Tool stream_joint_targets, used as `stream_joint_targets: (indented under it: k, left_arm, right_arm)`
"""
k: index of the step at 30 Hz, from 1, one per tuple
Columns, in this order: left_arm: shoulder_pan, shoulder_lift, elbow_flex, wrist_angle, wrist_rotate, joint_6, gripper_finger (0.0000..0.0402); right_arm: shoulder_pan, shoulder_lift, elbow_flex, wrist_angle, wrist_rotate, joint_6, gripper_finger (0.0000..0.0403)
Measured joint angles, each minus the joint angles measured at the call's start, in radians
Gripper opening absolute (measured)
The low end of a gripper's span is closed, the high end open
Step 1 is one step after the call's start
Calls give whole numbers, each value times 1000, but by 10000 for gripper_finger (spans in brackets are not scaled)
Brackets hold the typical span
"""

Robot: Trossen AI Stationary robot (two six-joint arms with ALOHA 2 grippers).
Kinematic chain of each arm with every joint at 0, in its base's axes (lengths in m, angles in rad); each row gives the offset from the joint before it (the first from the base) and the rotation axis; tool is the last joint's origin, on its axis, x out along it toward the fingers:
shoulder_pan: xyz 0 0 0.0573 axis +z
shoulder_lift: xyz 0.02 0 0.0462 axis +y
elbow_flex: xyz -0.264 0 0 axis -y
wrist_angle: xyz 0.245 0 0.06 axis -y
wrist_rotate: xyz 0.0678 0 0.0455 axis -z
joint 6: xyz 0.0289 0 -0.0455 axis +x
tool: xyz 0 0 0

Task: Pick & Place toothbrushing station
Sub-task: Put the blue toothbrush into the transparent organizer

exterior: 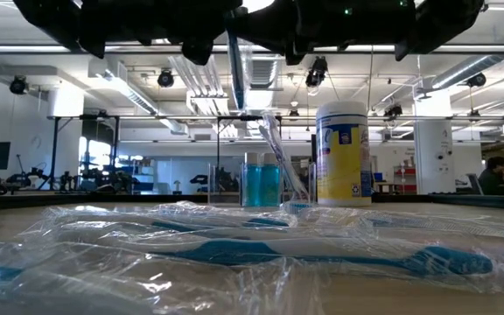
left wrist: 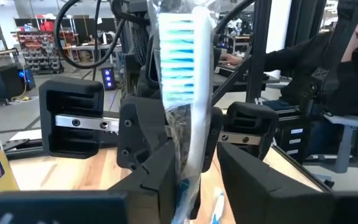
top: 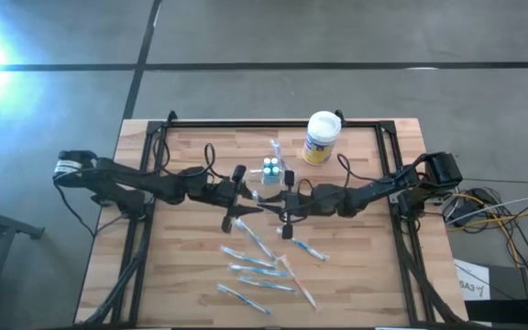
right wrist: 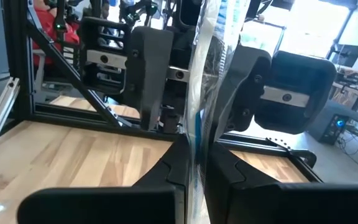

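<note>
A toothbrush in a clear wrapper point(left wrist: 188, 81) stands upright above the table's middle, bristle head up. My right gripper point(right wrist: 194, 171) comes from the right and is shut on it. My left gripper point(left wrist: 197, 180) faces it from the left, open. Its fingers stand close on either side of the same handle. In the high view the two grippers meet at the brush point(top: 266, 195). The toothbrushing station point(top: 271, 168), a small clear holder with blue inside point(exterior: 261, 184), rests on the table just beyond them. A wrapped brush point(exterior: 278, 153) leans in it. My right gripper pinches the wrapped toothbrush's handle point(right wrist: 196, 149) between its two fingers. The fingers come level from the table's right side and lie across the brush. The brush stands upright, lifted clear of the table. My left gripper has a finger point(left wrist: 163, 177) right beside the handle; whether it touches, I cannot tell.
A white-lidded, yellow-labelled canister point(top: 321, 137) stands at the far edge, right of the station. Several wrapped toothbrushes point(top: 259, 266) lie scattered on the near half of the table point(top: 181, 275). Black frame rails point(top: 388, 165) run along the table's edges. A person point(left wrist: 334, 68) sits beyond the table.
</note>
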Motion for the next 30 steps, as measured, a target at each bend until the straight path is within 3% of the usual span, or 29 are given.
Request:
stream_joint_targets:
  k: [5, 10, 15, 23, 30]
  left_arm:
    - [0, 0, 0, 9, 11, 3, 86]
    - [0, 0, 0, 11, 26, 22, 24]
    - [0, -1, 0, -2, 24, 5, 22]
    - [-1, -32, -1, -92, 18, 25, 22]
    - [-1, -251, -11, -320, 3, 83, 22]
  right_arm:
    - [6, 0, 0, 2, 0, -14, 18]
    - [12, 0, 0, 2, -3, -8, 18]
    - [11, 0, 0, -2, -2, 57, 39]
    - [11, -7, -1, -27, 12, 60, 133]
    - [41, -75, -4, -95, 11, 56, 172]
